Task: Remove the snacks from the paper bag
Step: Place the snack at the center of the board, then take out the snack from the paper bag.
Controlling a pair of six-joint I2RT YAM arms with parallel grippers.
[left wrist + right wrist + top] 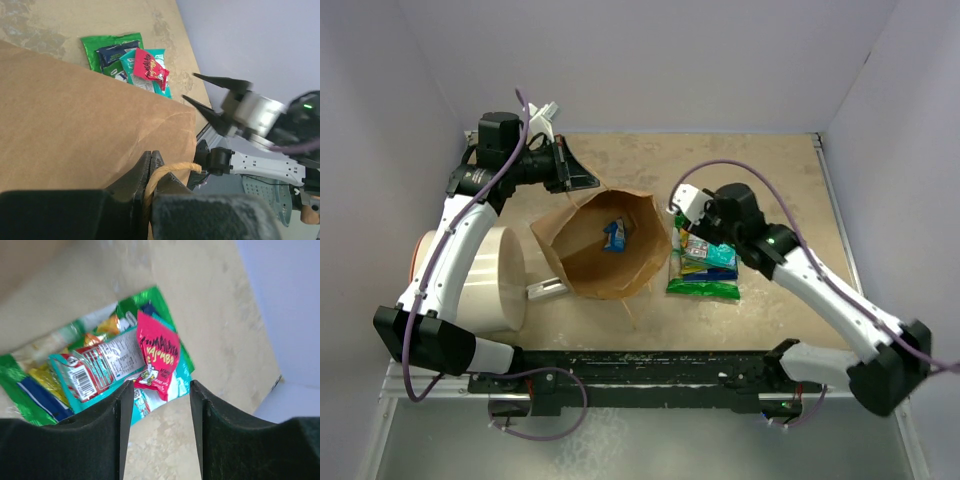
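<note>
The brown paper bag [582,228] lies open on the table with a blue snack packet [616,234] inside. My left gripper [582,182] is shut on the bag's twisted paper handle [167,171] at the bag's far rim; in the left wrist view [151,158] the jaws pinch the cord beside the bag wall [75,110]. A pile of snacks [705,265] lies right of the bag: a green packet [15,385], a teal one [95,367] and a red one [159,352]. My right gripper [161,390] is open and empty well above the pile, and shows in the top view [676,206].
A large white cylinder [485,280] lies left of the bag under my left arm. A small white-grey bar [545,289] sits by the bag's near left corner. Walls close the table at back and sides. The black rail [640,365] runs along the near edge.
</note>
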